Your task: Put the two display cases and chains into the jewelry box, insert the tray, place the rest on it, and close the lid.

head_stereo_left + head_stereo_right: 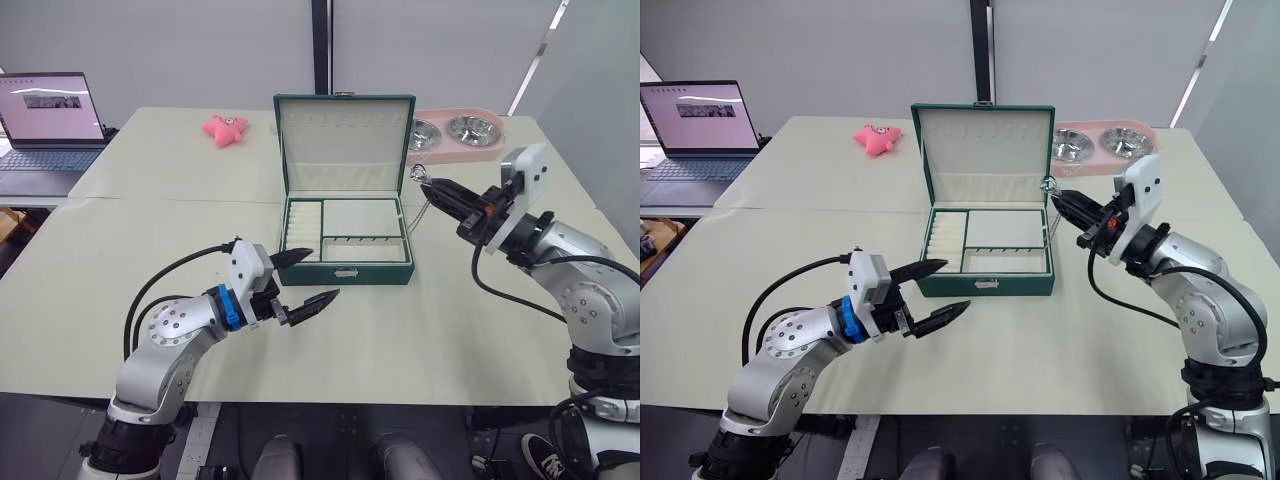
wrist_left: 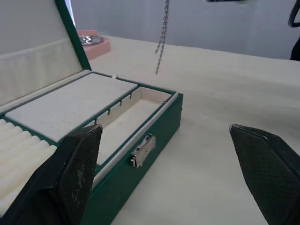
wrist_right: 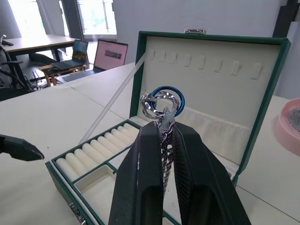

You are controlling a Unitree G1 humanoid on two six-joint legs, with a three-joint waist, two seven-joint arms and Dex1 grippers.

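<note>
Cream table (image 1: 420, 330), open green jewelry box (image 1: 346, 262), cream-lined

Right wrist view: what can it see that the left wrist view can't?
Right wrist view: the right claw shut on a chain, with a silver and a blue ring at its top, plus a laptop far behind. Left wrist view: the left claw open, the box's metal clasp, and the chain's loose end hanging above the table. Both: the open jewelry box with its cream tray inside.
</note>
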